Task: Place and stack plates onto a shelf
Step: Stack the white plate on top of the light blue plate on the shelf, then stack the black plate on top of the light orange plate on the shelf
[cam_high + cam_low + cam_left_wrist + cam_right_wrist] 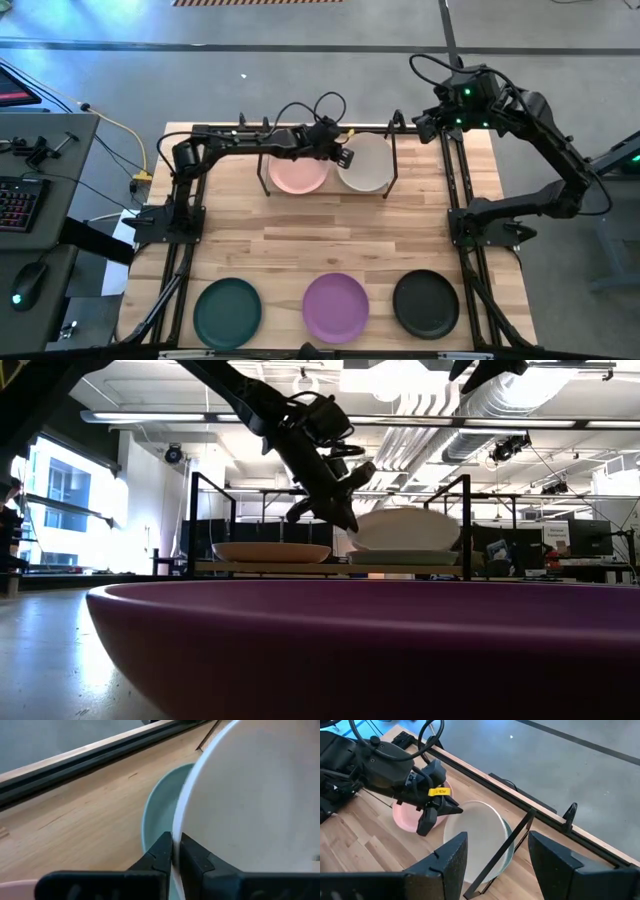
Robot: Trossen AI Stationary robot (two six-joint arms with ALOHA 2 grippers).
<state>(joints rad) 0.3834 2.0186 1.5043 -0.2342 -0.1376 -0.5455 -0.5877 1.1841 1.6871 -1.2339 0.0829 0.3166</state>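
Pinching the white plate by its rim, your left claw holds it tilted above the pale blue-grey plate already on the shelf, so it can settle flat as a stack. Beside it on the shelf sits the pink plate. Your right claw hovers past the shelf's far edge, fingers apart and empty.

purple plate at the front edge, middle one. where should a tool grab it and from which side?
Take the purple plate by its rim, one finger inside and one under the lip. It lies flat and shallow with no handle, so the raised edge is probably the only hold. The left tool grips the white plate that way now. Come from the shelf side, where the table is bare; the teal plate and black plate flank it.
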